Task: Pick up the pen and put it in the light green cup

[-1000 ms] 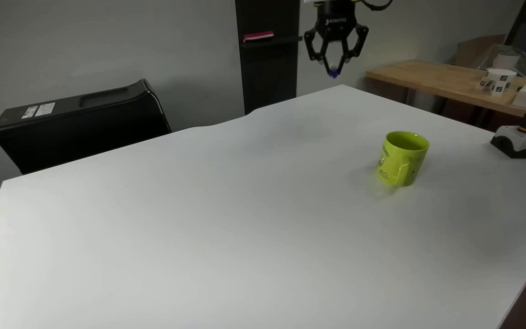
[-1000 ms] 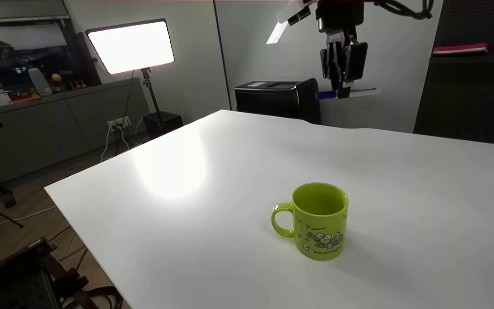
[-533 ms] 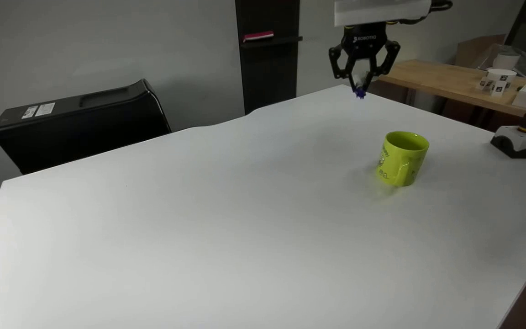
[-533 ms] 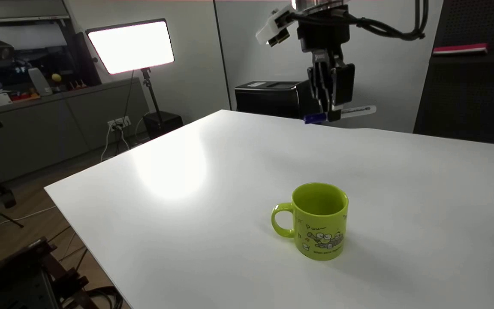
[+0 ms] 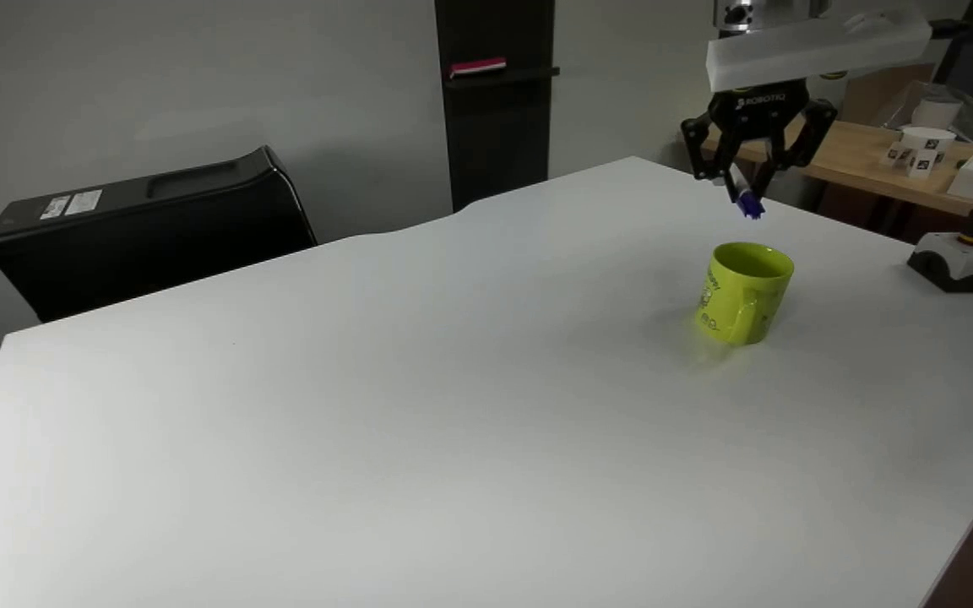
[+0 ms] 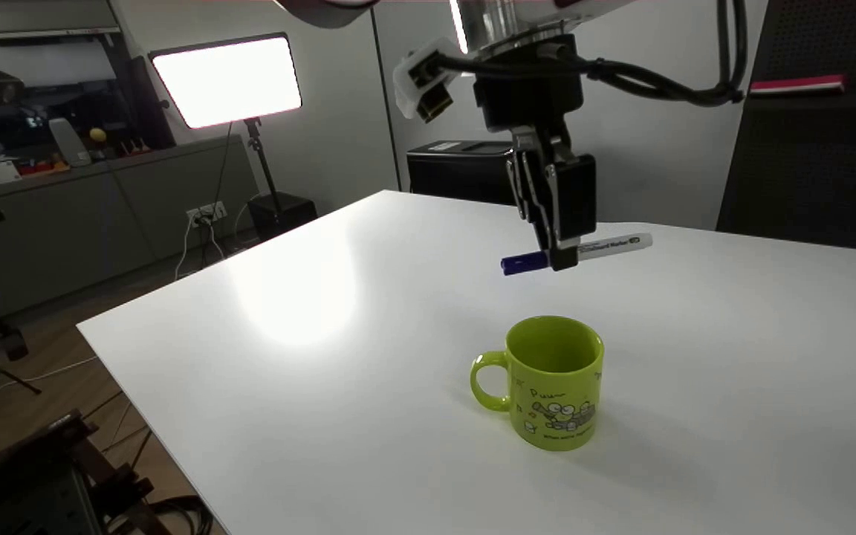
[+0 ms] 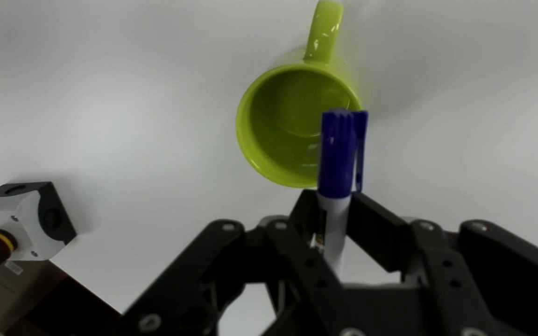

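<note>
The light green cup (image 5: 736, 308) stands upright on the white table, and it also shows in an exterior view (image 6: 556, 397) with its handle and printed drawings. My gripper (image 6: 558, 258) is shut on the pen (image 6: 610, 247), a whitish marker with a blue cap. The pen lies across the fingertips, slightly tilted, blue end lower, above and behind the cup there. The gripper (image 5: 747, 191) is above the cup's far side. In the wrist view the pen's blue cap (image 7: 336, 156) overlaps the right part of the cup's opening (image 7: 273, 140); the cup's inside looks empty.
A white and black box with a dark knob (image 5: 968, 262) sits right of the cup; it also shows in the wrist view (image 7: 21, 224). A wooden table (image 5: 807, 143) with white items stands behind. A black case (image 5: 149, 215) stands beyond the table's far edge. A lamp panel (image 6: 227, 78) glares.
My gripper has come down with the pen and closer to the cup, moving right in one exterior picture and slightly left in the other. The cup has not moved.
</note>
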`<state>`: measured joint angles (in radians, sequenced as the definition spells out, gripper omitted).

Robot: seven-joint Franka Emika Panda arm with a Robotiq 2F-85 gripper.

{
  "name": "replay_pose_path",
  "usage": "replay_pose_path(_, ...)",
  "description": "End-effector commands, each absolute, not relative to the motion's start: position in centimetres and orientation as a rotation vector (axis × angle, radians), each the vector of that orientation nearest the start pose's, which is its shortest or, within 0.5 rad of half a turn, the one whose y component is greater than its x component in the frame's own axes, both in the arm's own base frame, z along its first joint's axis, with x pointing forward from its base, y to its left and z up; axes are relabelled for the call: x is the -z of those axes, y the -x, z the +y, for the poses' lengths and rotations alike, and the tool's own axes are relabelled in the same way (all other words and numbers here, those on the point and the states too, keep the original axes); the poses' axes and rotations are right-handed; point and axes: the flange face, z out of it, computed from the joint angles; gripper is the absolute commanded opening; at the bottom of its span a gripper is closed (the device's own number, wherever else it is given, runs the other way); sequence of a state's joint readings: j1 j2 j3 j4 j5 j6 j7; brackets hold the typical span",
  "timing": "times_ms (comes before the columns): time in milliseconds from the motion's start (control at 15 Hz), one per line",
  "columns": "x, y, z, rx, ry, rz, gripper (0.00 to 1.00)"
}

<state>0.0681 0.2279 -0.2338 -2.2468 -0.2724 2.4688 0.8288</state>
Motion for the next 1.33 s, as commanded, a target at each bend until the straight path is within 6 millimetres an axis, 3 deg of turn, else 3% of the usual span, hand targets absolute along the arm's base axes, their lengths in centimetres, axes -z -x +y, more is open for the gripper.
replay_pose_path(0, -27.5, -50.9, -10.4, 0.186, 3.101, 1.316, 0.06)
replay_pose_path(467, -26.9, -50.5, -13.0, 0.409, 3.085, 1.422, 0.06)
replay_pose_path(1267, -24.9, -49.3, -9.5, 0.681, 3.173, 1.444, 0.06)
